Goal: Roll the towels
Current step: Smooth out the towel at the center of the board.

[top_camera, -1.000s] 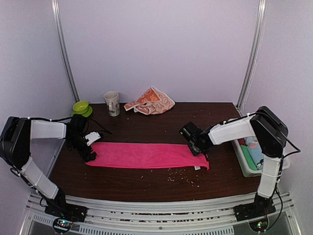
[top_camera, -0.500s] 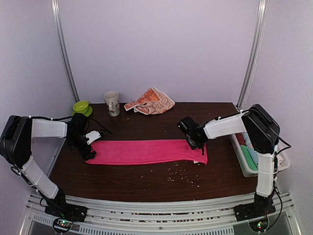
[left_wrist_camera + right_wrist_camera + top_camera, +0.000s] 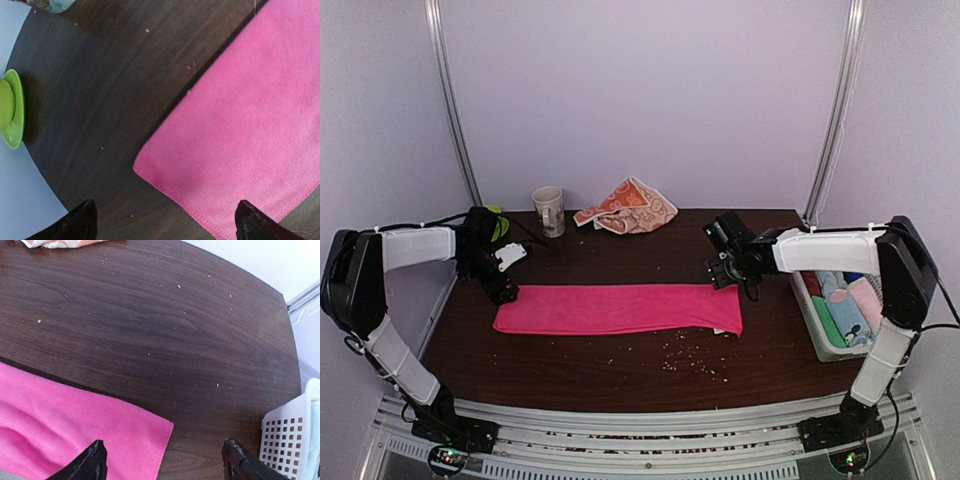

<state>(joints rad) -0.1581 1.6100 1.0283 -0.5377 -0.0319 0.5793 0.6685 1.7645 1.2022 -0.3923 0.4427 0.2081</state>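
A hot pink towel (image 3: 620, 308) is lying flat in a long strip across the middle of the dark table (image 3: 620, 365). The left gripper (image 3: 505, 293) is hovering over its far left corner, the right gripper (image 3: 720, 280) over its far right corner, both with fingers spread wide and holding nothing. An orange bunny-print towel (image 3: 630, 207) is sitting crumpled at the far edge, near a mug (image 3: 549, 210).

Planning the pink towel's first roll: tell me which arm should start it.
Probably left: the left gripper is open with an end of the pink towel lying between its fingers; the right gripper, also open, has only a corner there.
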